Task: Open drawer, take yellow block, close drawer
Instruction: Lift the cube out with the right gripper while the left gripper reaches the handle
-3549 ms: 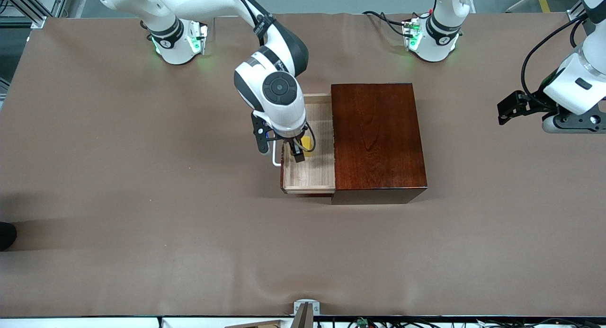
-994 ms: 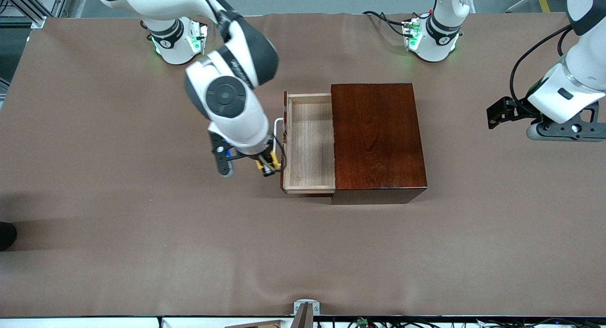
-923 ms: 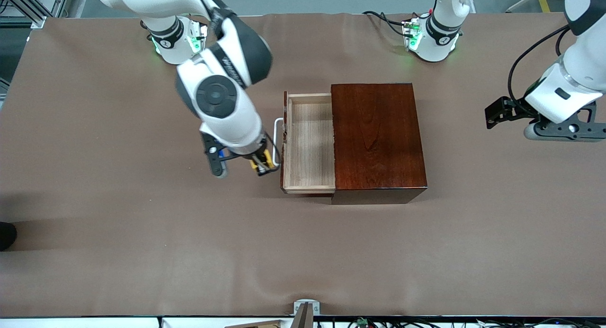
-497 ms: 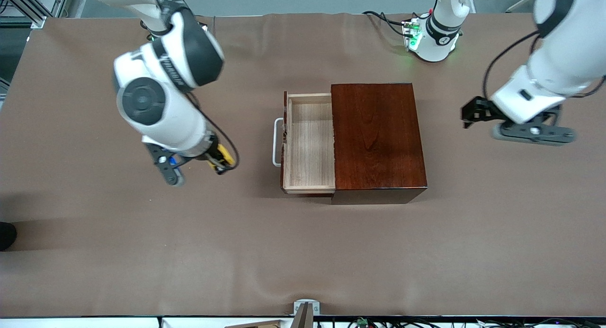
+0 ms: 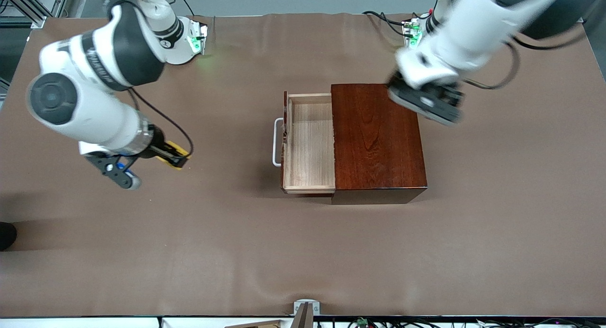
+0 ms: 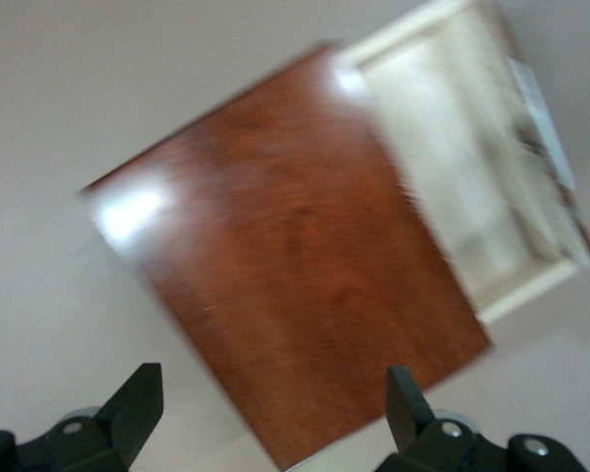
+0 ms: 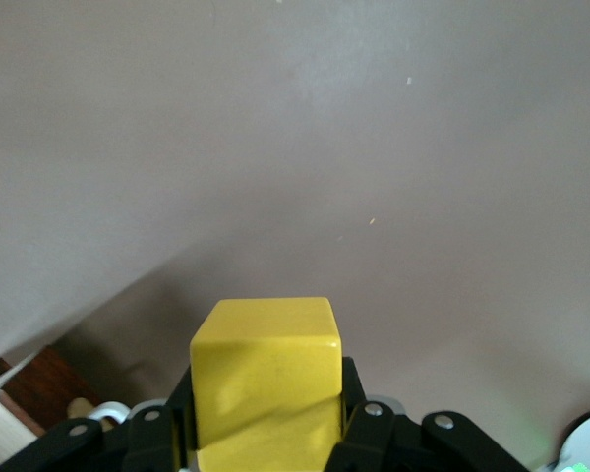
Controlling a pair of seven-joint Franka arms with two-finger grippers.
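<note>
The drawer (image 5: 310, 143) stands pulled out of the dark mahogany box (image 5: 376, 138), with its pale tray empty and its white loop handle (image 5: 276, 142) toward the right arm's end. My right gripper (image 5: 174, 156) is shut on the yellow block (image 5: 171, 150) over bare table, well away from the drawer's front. In the right wrist view the block (image 7: 265, 379) sits between the fingers of the right gripper (image 7: 265, 418). My left gripper (image 5: 428, 105) is over the box's corner near the left arm's base. In the left wrist view it (image 6: 272, 423) is open and empty above the box (image 6: 295, 295) and the drawer (image 6: 452, 167).
A brown cloth (image 5: 303, 252) covers the table. The two arm bases (image 5: 177, 39) (image 5: 433, 39) stand along the table's edge farthest from the front camera. A small metal bracket (image 5: 306, 308) sits at the edge nearest to the front camera.
My right gripper lifted the yellow block out of the drawer and carried it toward the right arm's end. My left arm swung in from the left arm's end to over the box.
</note>
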